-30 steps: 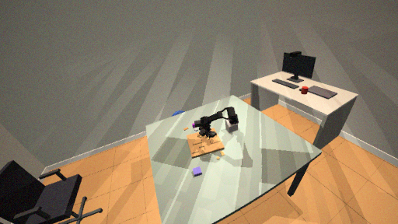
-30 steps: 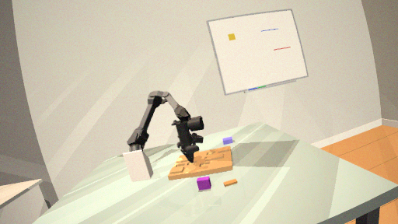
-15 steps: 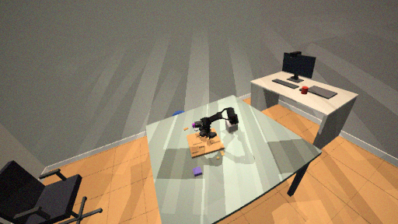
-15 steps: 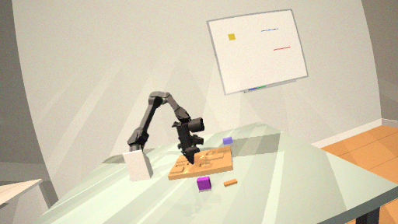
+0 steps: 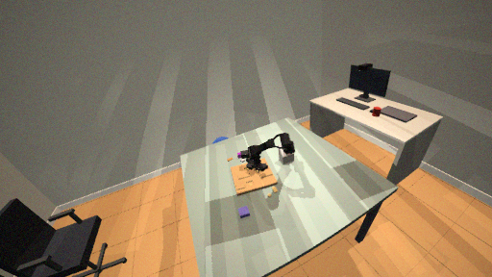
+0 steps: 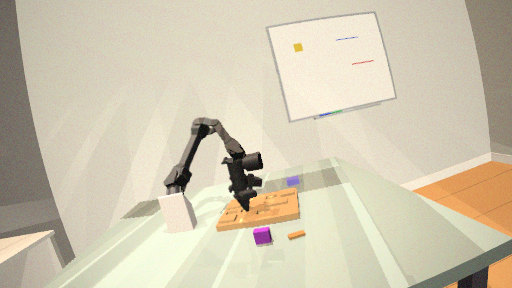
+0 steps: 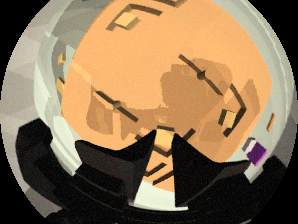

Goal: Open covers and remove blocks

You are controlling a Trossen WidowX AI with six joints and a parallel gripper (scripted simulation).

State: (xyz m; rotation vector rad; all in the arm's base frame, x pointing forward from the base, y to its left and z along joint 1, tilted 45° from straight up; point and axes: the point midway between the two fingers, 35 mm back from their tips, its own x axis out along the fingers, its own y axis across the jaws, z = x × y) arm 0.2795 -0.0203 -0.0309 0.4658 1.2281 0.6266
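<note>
The orange puzzle board [image 5: 250,187] [image 6: 282,214] [image 7: 150,55] lies on the glass table. My gripper [image 5: 255,166] [image 6: 245,206] [image 7: 164,135] reaches straight down at the board's near edge, its fingers closed in on a small tan block [image 7: 164,135] in a well there. Two swivel covers [image 7: 201,75] [image 7: 116,105] show on their pins, with darker patches beside them. Other tan blocks [image 7: 126,20] [image 7: 229,118] sit in wells. A magenta block [image 6: 262,235] [image 7: 257,152] [image 5: 239,154] and a violet block [image 5: 244,212] [image 6: 293,180] lie on the table off the board.
A flat orange piece [image 6: 296,234] [image 5: 230,159] lies on the table beside the magenta block. Two small orange pieces [image 5: 275,188] lie off the board's other side. The arm's white base block [image 6: 176,212] [image 5: 286,157] stands beside the board. A desk and an office chair stand apart.
</note>
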